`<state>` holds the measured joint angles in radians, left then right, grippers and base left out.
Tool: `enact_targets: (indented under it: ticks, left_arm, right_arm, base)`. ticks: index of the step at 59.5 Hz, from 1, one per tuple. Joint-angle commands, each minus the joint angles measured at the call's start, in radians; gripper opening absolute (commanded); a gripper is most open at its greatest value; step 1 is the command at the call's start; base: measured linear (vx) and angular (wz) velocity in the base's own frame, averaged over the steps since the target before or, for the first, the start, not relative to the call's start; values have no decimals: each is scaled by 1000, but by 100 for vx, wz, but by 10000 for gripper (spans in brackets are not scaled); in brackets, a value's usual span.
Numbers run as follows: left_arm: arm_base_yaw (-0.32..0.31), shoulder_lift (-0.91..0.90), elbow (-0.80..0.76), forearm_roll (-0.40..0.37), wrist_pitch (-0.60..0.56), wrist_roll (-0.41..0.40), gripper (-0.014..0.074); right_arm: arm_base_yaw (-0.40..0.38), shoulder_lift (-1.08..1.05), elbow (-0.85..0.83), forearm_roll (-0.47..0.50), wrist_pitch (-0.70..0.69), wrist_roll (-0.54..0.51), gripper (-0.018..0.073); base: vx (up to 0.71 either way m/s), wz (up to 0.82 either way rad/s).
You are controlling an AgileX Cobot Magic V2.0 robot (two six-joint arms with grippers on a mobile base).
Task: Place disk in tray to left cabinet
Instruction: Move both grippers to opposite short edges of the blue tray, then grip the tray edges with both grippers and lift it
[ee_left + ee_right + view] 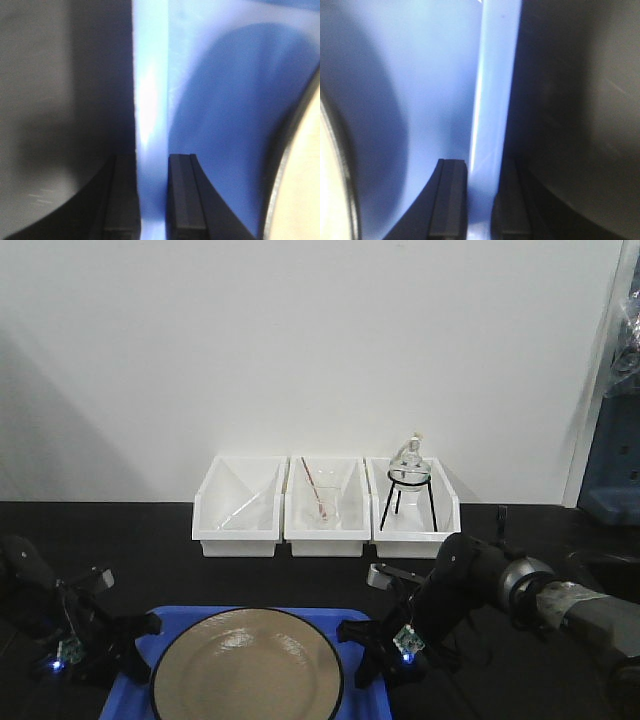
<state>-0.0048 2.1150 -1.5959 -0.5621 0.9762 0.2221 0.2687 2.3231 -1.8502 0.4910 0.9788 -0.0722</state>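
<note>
The tan disk [247, 668] with its black rim lies in the blue tray [122, 698] at the near edge of the black table. My left gripper [140, 635] is shut on the tray's left rim. In the left wrist view the bright blue rim [151, 100] runs between the dark fingers [182, 200] of the left gripper [152, 200], with the disk [300, 200] at lower right. My right gripper [358, 640] is shut on the right rim. In the right wrist view that rim [490, 100] is pinched in the right gripper [480, 200], and the disk [330, 200] shows at the left edge. The cabinet is out of view.
Three white bins [325, 508] stand in a row against the white wall. The middle bin holds a glass beaker [322, 502], and the right one a round flask on a black tripod [409, 485]. Grey-blue equipment [612, 460] stands at the right edge.
</note>
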Motion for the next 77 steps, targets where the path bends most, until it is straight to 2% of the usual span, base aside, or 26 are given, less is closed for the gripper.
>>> enact_targets:
  ticks: [1, 11, 24, 32, 39, 51, 67, 77]
  left_arm:
    - [-33, -81, -90, -191, 113, -68, -1]
    - [-33, -88, -183, -198, 205, -151, -1]
    - [-37, -88, -259, -209, 259, -277, -1]
    - [-45, -90, -302, -211, 280, -337, -1]
    - [-53, -94, -342, -234, 280, -379, -1]
    - [-53, -107, -417, -312, 280, -461, -1]
    - [-51, -174, -490, -302, 280, -557, -1]
    - [-51, -211, -500, -297, 280, -557, -1]
  right_arm:
    - [17, -116, -33, 170, 26, 30, -7]
    - [-41, -166, -33, 197, 79, 78, -5]
    - [-113, -237, -33, 336, 141, 72, -5]
    - [-140, -269, -54, 377, 164, 72, -3]
    - [-142, -273, -118, 384, 212, 72, -4]
    - [-142, -273, -231, 388, 248, 157, -4]
    - [-142, -274, -328, 431, 286, 229, -4]
    - [-142, -274, -396, 433, 301, 258, -4]
  base:
    - [0, 0]
    - [0, 0]
    - [0, 0]
    - [0, 0]
    - [0, 0]
    - [0, 0]
    - [0, 0]
    - [0, 0]
